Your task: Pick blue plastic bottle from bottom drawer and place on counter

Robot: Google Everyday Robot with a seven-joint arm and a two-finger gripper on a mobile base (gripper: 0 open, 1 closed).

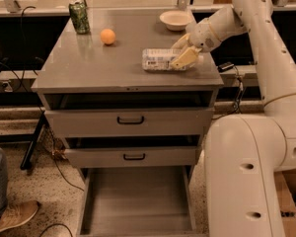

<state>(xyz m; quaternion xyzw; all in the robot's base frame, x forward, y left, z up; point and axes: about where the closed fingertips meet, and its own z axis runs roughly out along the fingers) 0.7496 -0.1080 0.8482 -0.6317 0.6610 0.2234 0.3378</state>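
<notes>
The bottle (160, 59) lies sideways at the right front of the worktop (89, 68), long axis left to right; the hand (185, 53), reaching from the right, is letting go of its right end

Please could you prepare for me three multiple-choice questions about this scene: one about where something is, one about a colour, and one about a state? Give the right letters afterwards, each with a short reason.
1. Where is the blue plastic bottle?
A. Inside a drawer
B. On the counter
C. On the floor

2. What colour is the small ball near the green can?
A. Orange
B. Blue
C. Black

3. In what state is the bottom drawer?
A. Pushed shut
B. Pulled open
C. Taken out and set aside

Answers:
1. B: the bottle lies on its side on the right part of the counter, with the end effector at its right end.
2. A: the ball is plainly orange against the grey top.
3. B: its grey inside lies in plain view.
</notes>
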